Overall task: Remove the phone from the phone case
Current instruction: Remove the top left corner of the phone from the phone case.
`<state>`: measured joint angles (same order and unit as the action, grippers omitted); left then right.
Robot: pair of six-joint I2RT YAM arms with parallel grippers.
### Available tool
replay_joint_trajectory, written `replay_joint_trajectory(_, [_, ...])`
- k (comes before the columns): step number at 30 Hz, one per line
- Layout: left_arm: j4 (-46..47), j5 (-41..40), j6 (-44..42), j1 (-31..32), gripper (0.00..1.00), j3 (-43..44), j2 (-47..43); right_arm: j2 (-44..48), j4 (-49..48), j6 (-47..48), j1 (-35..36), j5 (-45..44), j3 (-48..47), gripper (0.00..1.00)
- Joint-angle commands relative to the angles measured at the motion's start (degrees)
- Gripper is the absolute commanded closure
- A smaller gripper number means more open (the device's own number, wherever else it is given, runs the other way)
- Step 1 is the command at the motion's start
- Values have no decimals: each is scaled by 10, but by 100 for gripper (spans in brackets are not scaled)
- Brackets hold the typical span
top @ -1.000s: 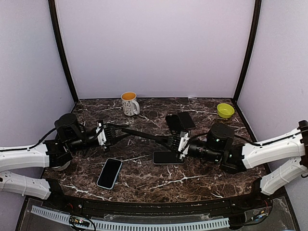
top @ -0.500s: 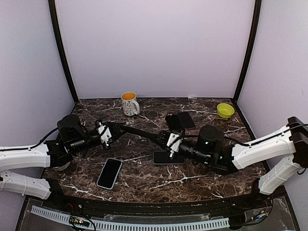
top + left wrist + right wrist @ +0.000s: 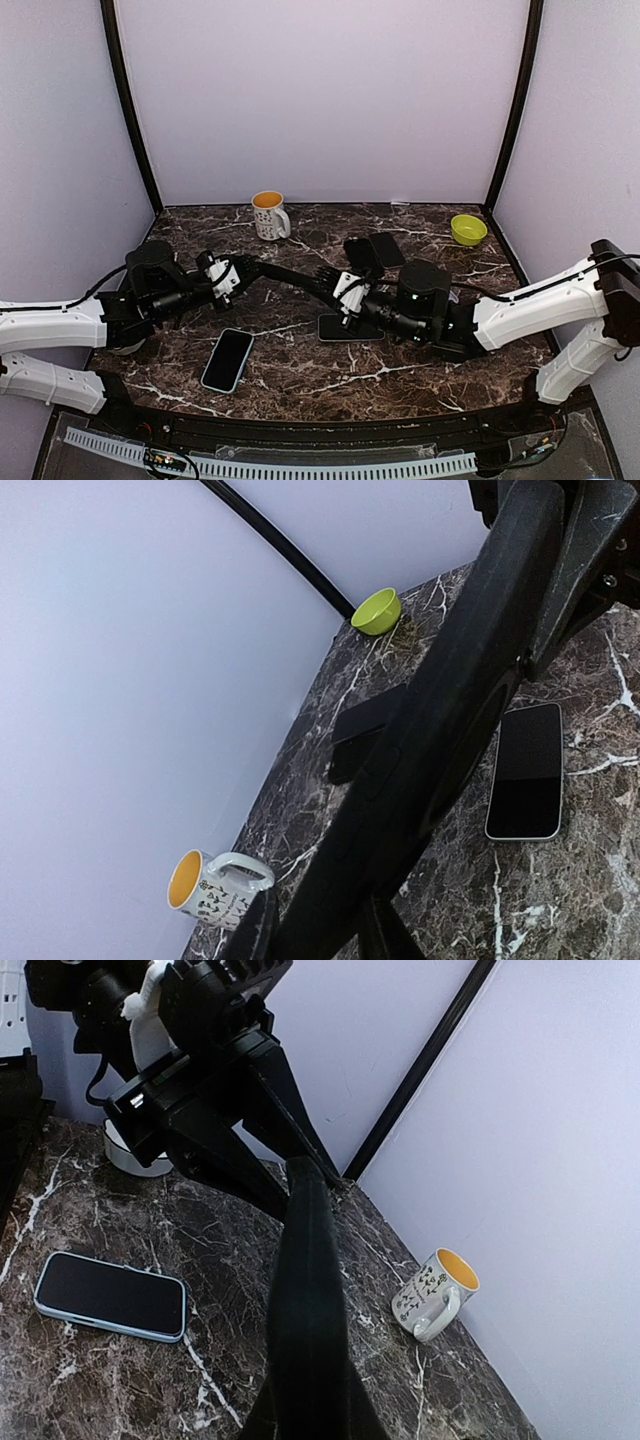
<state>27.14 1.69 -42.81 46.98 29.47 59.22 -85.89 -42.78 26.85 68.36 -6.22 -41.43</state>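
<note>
Black phone case (image 3: 293,277) hangs edge-on above the marbled worktop (image 3: 300,385) at mid-frame, the left tool (image 3: 250,267) clamped on its left end and the right tool (image 3: 332,288) clamped on its right end; a dark phone (image 3: 350,327) lies just below, a blue-edged phone (image 3: 228,360) at lower left

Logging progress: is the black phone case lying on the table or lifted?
Lifted: the black phone case is held edge-on between left end effector and right end effector, marble table showing beneath it.
</note>
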Motion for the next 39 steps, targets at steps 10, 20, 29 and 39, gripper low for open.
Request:
replay_joint_trajectory(10, [85,-193,11,-1,75,43,7,-26,-18,-191,49,-96,-112,100])
replay_joint_trajectory(20, [89,-252,9,0,75,52,14,-38,-7,-286,62,-113,-148,100])
replay_joint_trajectory(29, [92,-296,8,-1,74,60,21,-50,153,-416,62,-183,-237,100])
replay_joint_trajectory(39, [92,-287,11,-1,76,59,23,-53,213,-479,61,-193,-273,100])
